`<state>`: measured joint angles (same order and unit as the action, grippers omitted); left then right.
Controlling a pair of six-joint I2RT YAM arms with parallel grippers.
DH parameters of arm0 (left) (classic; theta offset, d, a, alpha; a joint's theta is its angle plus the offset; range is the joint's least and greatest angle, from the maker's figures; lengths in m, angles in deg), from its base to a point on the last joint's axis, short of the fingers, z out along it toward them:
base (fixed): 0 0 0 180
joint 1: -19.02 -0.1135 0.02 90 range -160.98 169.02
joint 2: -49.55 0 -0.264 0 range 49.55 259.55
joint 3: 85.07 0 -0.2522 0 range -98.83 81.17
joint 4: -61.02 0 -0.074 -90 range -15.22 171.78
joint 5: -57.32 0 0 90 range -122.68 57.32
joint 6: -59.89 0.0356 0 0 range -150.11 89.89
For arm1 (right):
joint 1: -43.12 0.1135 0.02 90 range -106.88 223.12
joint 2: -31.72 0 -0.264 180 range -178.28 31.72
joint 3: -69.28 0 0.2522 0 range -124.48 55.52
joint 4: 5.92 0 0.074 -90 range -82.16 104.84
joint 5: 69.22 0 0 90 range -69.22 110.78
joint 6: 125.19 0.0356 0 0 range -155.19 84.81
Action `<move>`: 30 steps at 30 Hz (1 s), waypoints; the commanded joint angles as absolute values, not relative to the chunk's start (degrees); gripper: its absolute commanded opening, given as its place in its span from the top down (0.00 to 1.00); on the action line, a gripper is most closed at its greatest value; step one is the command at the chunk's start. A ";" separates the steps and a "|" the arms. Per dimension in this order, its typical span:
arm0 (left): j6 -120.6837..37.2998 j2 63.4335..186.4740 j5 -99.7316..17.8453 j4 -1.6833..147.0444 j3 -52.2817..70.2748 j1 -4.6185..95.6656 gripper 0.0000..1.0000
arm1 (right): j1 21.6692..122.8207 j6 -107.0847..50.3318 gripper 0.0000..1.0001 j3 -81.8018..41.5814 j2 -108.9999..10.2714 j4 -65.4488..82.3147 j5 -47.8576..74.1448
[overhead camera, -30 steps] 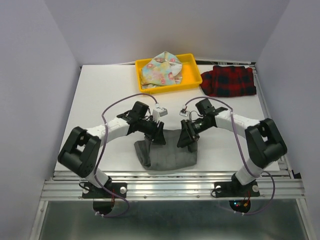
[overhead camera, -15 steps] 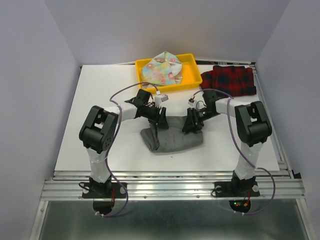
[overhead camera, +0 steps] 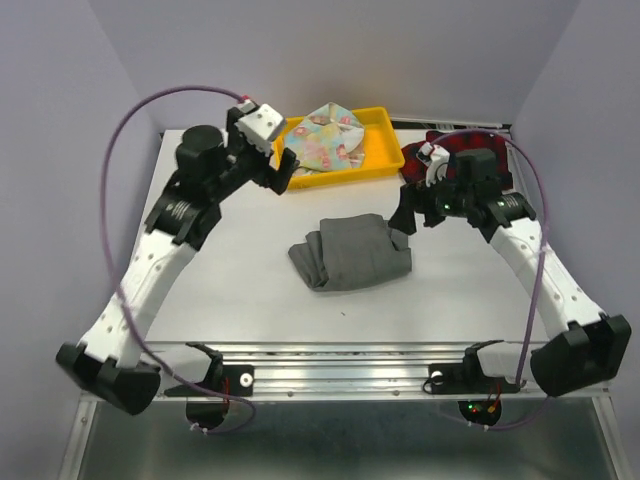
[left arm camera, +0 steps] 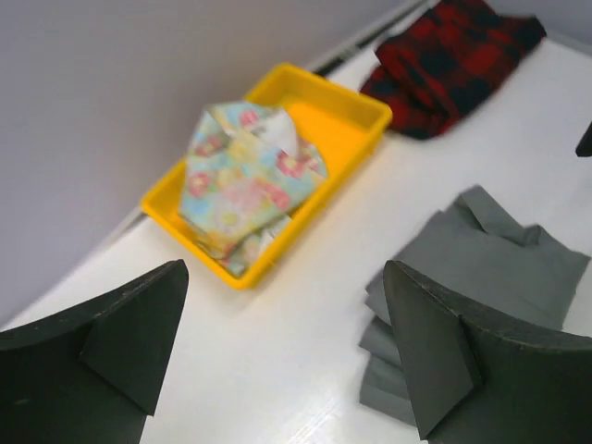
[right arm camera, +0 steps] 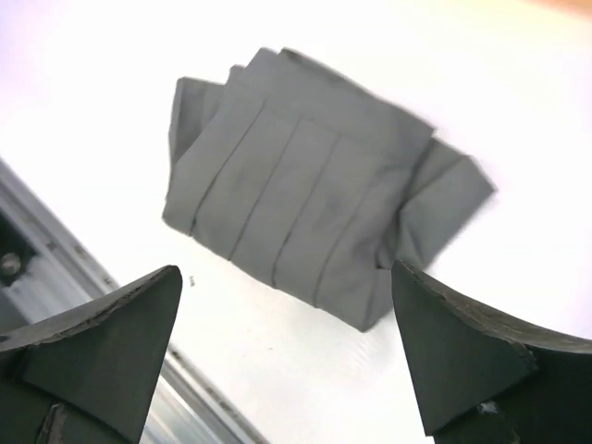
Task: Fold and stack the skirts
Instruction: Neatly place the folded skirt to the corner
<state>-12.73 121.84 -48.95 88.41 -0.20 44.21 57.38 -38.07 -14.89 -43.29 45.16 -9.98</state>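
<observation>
— Hands?
— Left gripper (left arm camera: 282, 305), right gripper (right arm camera: 285, 277): jaws wide apart, empty.
— Stock?
— Folded plain grey cloth skirt (overhead camera: 350, 252), mid-table between them. Pastel floral cloth skirt (overhead camera: 322, 140) in yellow plastic tray (overhead camera: 385, 135). Red-and-black plaid cloth skirt (left arm camera: 444, 60) beside tray.
— Handling?
— Probably light and limp; pinch the folded edges.

Grey skirt (overhead camera: 350, 252) sits alone in the middle of the tabletop (overhead camera: 230, 270), folded into a compact, slightly skewed bundle. Its pleats show on top and its layered edges are stacked at the left end. Floral skirt (overhead camera: 322, 137), pale yellow, pink and blue, lies folded in the yellow tray (overhead camera: 385, 152) at the back, spilling over the rim. Red-and-black plaid skirt (left arm camera: 444, 55) rests just right of the tray, seemingly folded, though it's partly hidden from above.
</observation>
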 commanded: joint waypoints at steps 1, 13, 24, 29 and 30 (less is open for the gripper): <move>-12.25 112.07 -40.25 93.67 4.59 44.16 0.01 | 57.00 -39.86 0.00 -9.27 -37.04 46.96 4.58; -13.12 102.53 -56.85 97.89 24.03 44.77 0.05 | 54.02 -25.38 0.00 -0.63 -36.30 44.06 2.81; 1.96 127.04 -29.96 88.32 14.91 76.75 0.08 | 40.31 -12.52 0.00 0.94 -55.29 42.92 -19.54; 3.11 139.52 -27.77 85.43 10.24 81.25 0.14 | 40.31 -6.04 0.00 3.05 -55.47 36.24 -25.27; 3.02 140.68 -27.93 84.81 9.80 81.77 0.14 | 40.31 -4.71 0.00 3.84 -54.77 35.01 -25.53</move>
